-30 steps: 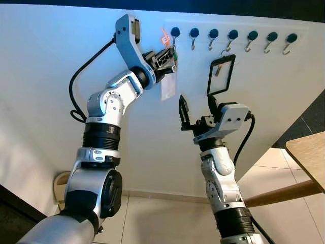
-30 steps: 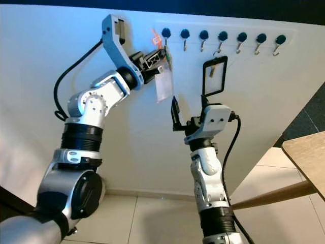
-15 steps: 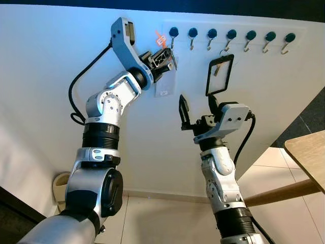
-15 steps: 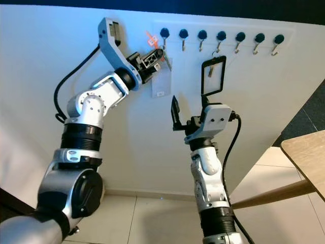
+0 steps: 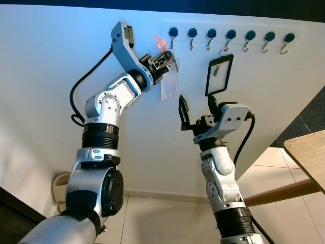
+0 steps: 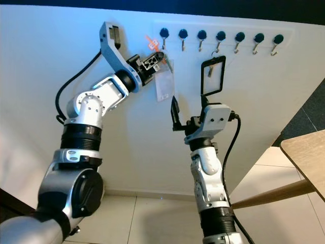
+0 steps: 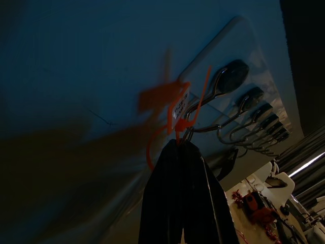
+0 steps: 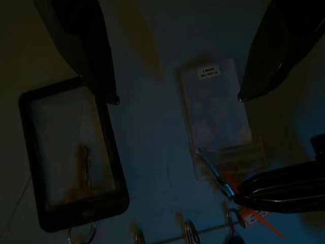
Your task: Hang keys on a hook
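Observation:
The keys are a metal ring (image 7: pixel 184 133) with an orange tag (image 5: pixel 160 39) and a clear pouch (image 5: pixel 168 86) hanging below. My left gripper (image 5: pixel 163 57) is raised to the wall and shut on the ring, right beside the leftmost hook (image 5: pixel 173 34). In the left wrist view the ring sits against that hook (image 7: pixel 223 84); whether it is looped over it I cannot tell. My right gripper (image 5: pixel 197 108) stands open lower down, pointing up at the wall with nothing between its fingers, below the clear pouch (image 8: pixel 218 117).
A white rail carries several dark-knobbed hooks (image 5: pixel 250 35) in a row. A black-framed pouch (image 5: pixel 219 75) hangs from the fourth one, just above my right gripper. A wooden table corner (image 5: pixel 307 152) juts in at the right. A beige bin (image 5: pixel 60 185) stands on the floor, low left.
My left gripper shifted slightly down and left near the first hook, and the clear pouch swung left, then back right. The right arm has not moved.

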You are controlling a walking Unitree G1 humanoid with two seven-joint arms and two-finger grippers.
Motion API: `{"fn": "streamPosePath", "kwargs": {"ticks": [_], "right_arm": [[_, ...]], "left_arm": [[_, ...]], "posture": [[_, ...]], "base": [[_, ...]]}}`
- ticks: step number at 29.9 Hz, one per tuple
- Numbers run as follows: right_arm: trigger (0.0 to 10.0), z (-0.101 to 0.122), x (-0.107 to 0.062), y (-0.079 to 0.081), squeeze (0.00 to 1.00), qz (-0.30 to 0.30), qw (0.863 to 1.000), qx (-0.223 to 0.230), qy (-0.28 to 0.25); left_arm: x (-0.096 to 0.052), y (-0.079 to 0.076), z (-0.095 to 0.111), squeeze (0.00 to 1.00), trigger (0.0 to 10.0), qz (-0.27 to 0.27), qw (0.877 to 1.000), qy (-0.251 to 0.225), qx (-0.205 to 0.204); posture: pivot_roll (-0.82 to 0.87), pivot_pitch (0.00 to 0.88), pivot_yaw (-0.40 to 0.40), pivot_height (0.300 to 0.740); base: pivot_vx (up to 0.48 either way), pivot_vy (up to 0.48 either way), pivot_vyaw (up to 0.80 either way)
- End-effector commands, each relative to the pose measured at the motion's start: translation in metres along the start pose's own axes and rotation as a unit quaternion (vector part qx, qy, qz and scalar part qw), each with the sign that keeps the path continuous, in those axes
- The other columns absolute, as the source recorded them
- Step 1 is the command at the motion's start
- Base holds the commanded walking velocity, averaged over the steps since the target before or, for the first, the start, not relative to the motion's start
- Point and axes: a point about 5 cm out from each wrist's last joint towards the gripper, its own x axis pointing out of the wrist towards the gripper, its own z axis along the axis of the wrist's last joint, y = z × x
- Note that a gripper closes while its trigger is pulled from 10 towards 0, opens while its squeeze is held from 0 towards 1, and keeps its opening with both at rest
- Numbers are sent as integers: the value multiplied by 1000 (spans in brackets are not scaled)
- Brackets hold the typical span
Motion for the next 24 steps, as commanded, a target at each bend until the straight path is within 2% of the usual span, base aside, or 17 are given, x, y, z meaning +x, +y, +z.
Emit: {"fn": "streamPosePath", "kwargs": {"ticks": [1, 6, 12, 13, 24], "right_arm": [[10000, 1, -3, -1, 0, 0, 1000, 1, 2], [10000, 0, -3, -1, 0, -1, 1000, 1, 2], [10000, 0, -3, -1, 0, -2, 1000, 1, 3], [10000, 0, -3, -1, 0, -2, 1000, 1, 3], [10000, 1, -3, -1, 0, -3, 1000, 1, 2]], "left_arm": [[0, 7, -17, 0, 10000, 16, 999, 32, -20], [-1, 11, -23, 0, 10000, 26, 999, 44, -6], [-1, 13, -27, 0, 10000, 33, 998, 50, 35], [-1, 13, -27, 1000, 10000, 35, 998, 46, 40], [-1, 14, -16, 1000, 10000, 52, 998, 12, 41]], "posture": [[3, 111, -15, 740], [5, 114, -14, 740], [6, 117, -15, 740], [6, 117, -15, 740], [6, 118, -15, 740]], "base": [[0, 0, 0], [0, 0, 0], [0, 0, 0], [0, 0, 0], [0, 0, 0]]}}
